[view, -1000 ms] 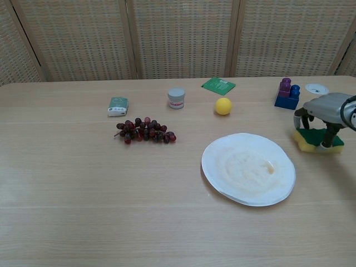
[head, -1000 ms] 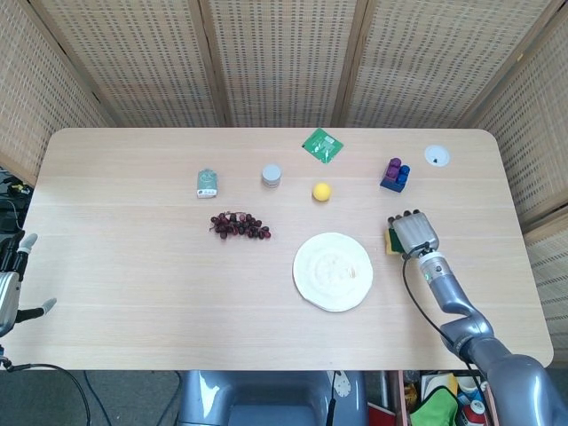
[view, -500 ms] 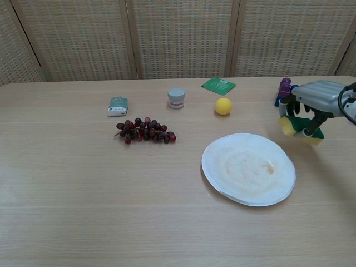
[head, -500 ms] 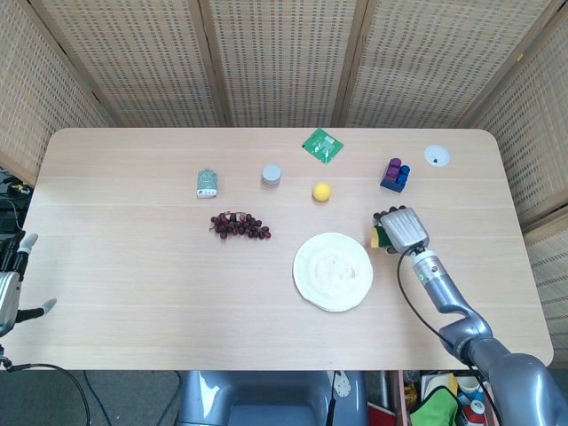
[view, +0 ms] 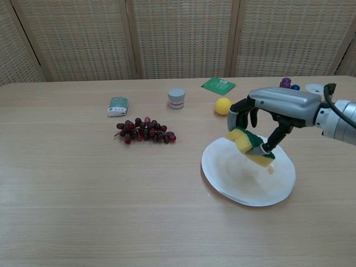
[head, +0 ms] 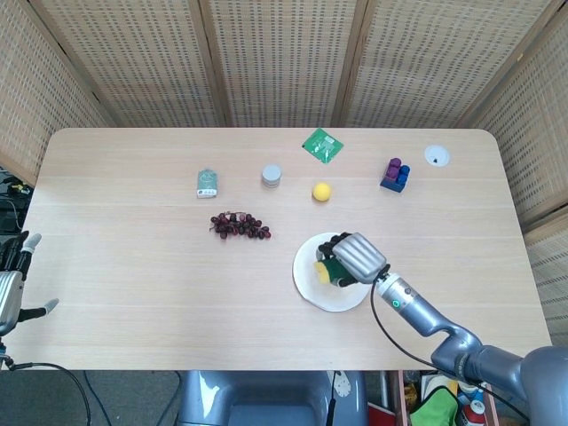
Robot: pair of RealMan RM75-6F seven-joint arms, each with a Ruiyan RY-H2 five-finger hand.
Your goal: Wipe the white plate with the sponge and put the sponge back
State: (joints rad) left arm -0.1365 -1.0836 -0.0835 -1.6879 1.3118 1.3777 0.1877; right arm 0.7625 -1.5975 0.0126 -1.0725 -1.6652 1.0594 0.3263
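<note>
The white plate [head: 311, 286] [view: 233, 181] lies right of the table's middle, near the front. My right hand [head: 352, 257] [view: 275, 109] hovers over it and grips the yellow and green sponge [head: 325, 270] [view: 248, 146], which is tilted just above the plate's surface. Whether the sponge touches the plate cannot be told. My left hand [head: 11, 284] shows only at the far left edge of the head view, off the table, fingers apart and holding nothing.
A bunch of dark grapes [head: 240, 225] [view: 144, 130], a small grey jar [head: 272, 175], a yellow ball [head: 321, 191] [view: 223, 105], a green packet [head: 323, 145], a small green-white box [head: 207, 183], purple-blue blocks [head: 395, 174] and a white disc [head: 436, 156] lie across the far half.
My right hand lifted the sponge from the table at the plate's right and carried it left, over the plate. The left hand stayed put.
</note>
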